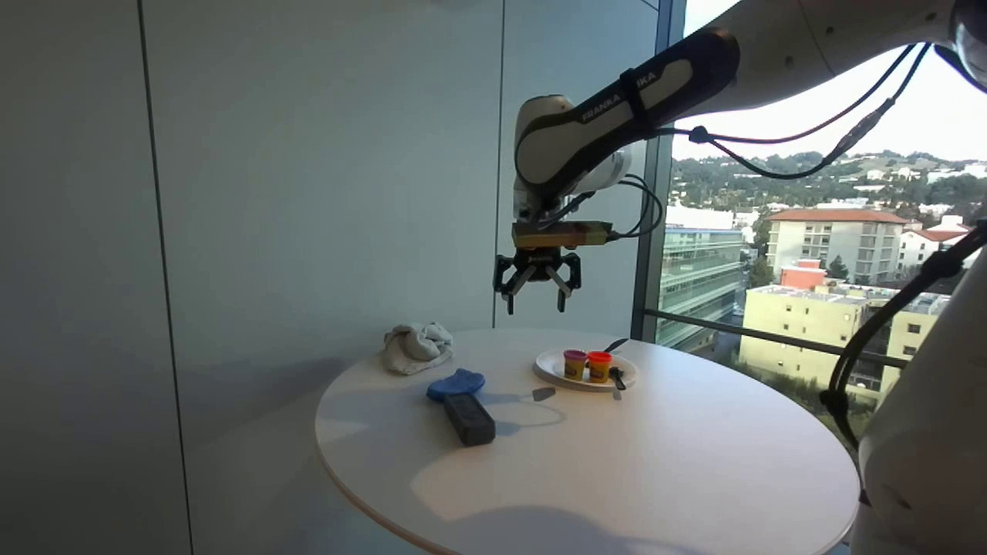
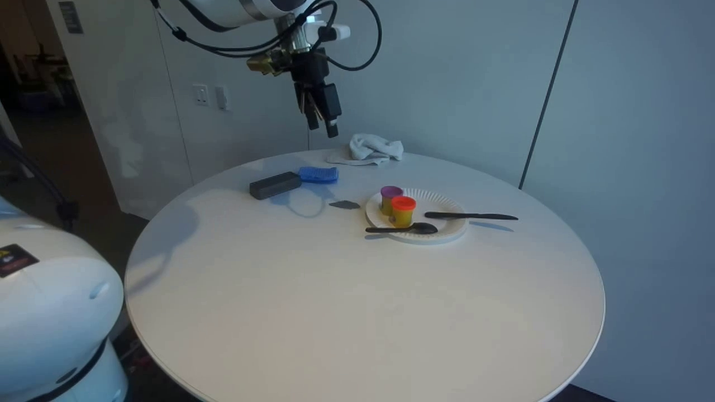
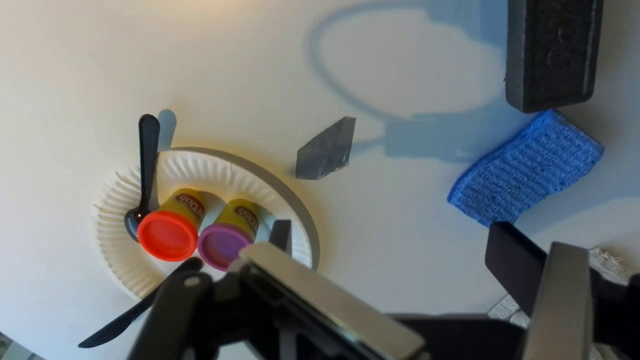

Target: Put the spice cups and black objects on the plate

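A white paper plate (image 2: 438,201) lies on the round table. A yellow cup with a purple lid (image 2: 391,201) and a yellow cup with a red lid (image 2: 403,212) stand side by side on it. A black spoon (image 2: 423,228) and a black knife (image 2: 475,216) rest on the plate, their ends sticking out past its rim. A black block (image 2: 275,185) lies on the table away from the plate; it also shows in the wrist view (image 3: 555,55). My gripper (image 1: 535,307) is open and empty, high above the table; in the wrist view its fingers (image 3: 392,240) are wide apart.
A blue cloth (image 2: 318,175) lies against the black block's end. A crumpled white towel (image 1: 417,348) is near the wall. A small flat dark grey piece (image 3: 326,150) lies between the plate and the blue cloth. A wall (image 1: 324,169) and a window border the table.
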Motion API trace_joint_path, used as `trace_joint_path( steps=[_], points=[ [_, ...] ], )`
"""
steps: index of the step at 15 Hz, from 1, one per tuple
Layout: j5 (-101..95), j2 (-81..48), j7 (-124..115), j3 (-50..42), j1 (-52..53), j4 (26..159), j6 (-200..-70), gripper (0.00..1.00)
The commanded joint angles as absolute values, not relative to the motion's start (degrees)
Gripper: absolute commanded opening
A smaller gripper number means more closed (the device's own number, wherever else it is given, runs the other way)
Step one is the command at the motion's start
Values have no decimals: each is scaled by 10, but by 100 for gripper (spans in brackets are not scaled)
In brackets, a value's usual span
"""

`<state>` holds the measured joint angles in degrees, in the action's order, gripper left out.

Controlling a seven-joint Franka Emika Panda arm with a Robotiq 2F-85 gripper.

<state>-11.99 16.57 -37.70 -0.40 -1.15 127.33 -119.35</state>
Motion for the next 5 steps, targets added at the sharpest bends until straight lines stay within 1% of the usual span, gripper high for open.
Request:
trace_joint_path(
  steps=[1,5],
  points=[
    [-114,180,-373,12,-28,1285,-1194,100],
    [-114,188,-372,11,-29,1296,-1195,100]
  ],
)
